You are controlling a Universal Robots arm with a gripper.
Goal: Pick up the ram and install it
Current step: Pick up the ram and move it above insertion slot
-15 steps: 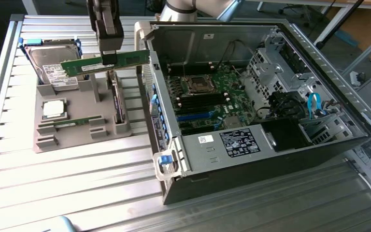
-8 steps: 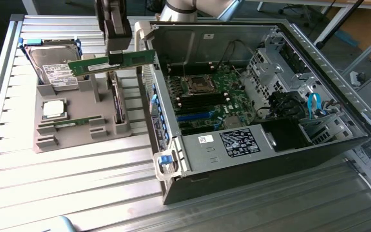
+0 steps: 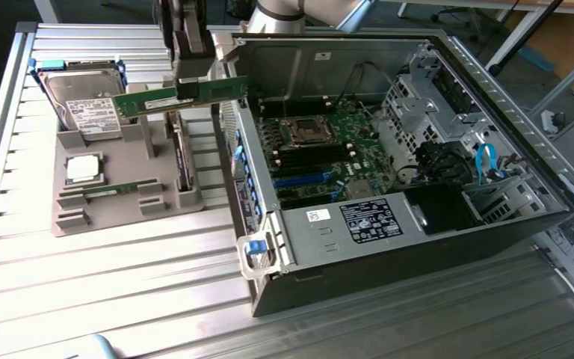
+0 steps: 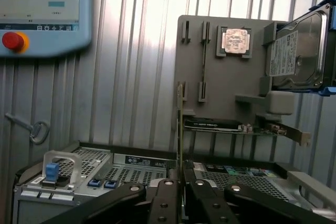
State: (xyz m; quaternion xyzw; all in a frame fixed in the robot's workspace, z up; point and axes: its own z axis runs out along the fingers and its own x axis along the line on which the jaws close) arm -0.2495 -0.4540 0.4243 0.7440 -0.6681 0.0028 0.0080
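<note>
Gripper (image 3: 192, 86) is clamping the ram (image 3: 147, 101) mid-stick and holding it in the air between tray (image 3: 117, 213) and open case (image 3: 297, 67), so pickup is looking done, with seating on the motherboard (image 3: 337, 142) not yet done.

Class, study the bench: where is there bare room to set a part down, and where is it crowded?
Free: the ribbed table at the exterior view's lower left, bordered by the grey tray and the computer case. Crowded: the narrow gap between tray and case, with the tool holding the ram above it.
</note>
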